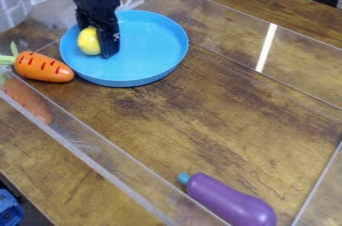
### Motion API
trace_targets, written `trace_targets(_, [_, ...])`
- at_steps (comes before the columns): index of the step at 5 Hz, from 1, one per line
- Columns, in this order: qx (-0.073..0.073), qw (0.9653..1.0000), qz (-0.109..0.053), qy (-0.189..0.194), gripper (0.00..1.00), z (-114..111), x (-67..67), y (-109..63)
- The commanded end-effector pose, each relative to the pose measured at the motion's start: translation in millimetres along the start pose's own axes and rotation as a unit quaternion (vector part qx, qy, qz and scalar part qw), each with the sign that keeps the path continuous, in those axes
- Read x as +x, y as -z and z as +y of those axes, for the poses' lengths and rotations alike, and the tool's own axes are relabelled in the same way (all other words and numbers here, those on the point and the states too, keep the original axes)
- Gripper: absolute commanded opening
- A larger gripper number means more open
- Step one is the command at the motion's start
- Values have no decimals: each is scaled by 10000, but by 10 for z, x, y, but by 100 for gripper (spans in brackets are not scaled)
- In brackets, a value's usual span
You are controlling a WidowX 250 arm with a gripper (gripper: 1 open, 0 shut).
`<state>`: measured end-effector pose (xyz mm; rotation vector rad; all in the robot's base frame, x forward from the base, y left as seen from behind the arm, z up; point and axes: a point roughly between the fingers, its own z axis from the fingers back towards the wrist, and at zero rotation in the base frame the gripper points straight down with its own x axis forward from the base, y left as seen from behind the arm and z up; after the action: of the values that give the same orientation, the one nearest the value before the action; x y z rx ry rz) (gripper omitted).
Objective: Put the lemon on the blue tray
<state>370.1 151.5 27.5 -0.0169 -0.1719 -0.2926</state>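
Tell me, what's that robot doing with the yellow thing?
The robot's gripper is over the left side of the blue tray, with the lemon between its fingers. Whether the lemon is resting on the tray or just above it is hard to tell. A carrot lies left of the tray, and a purple eggplant sits far off near the front.

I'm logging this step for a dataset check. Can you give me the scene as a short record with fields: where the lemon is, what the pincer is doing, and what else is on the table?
lemon: over the left part of the blue tray, between the pincer's fingers
blue tray: round, on the wooden table, far left
pincer: black, pointing down over the tray, shut on the lemon
lemon resting or lifted: cannot tell from this view
carrot: on the table, left of the tray, outside it
eggplant: purple, near the bottom edge, far from the tray
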Motion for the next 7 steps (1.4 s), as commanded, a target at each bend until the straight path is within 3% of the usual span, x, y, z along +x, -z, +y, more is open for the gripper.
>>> trace_targets(1, [44, 9999, -105, 104, 0, -34, 77, 21])
trace_targets(2, [14, 9997, -129, 200, 100, -109, 156, 102])
trace_targets(4, [12, 9997, -174, 162, 100, -172, 156, 188])
trace_targets(6, [-34, 9993, -202, 325, 100, -371, 244, 253])
trace_targets(7, [-99, 9976, -217, 644, 100, -317, 251, 278])
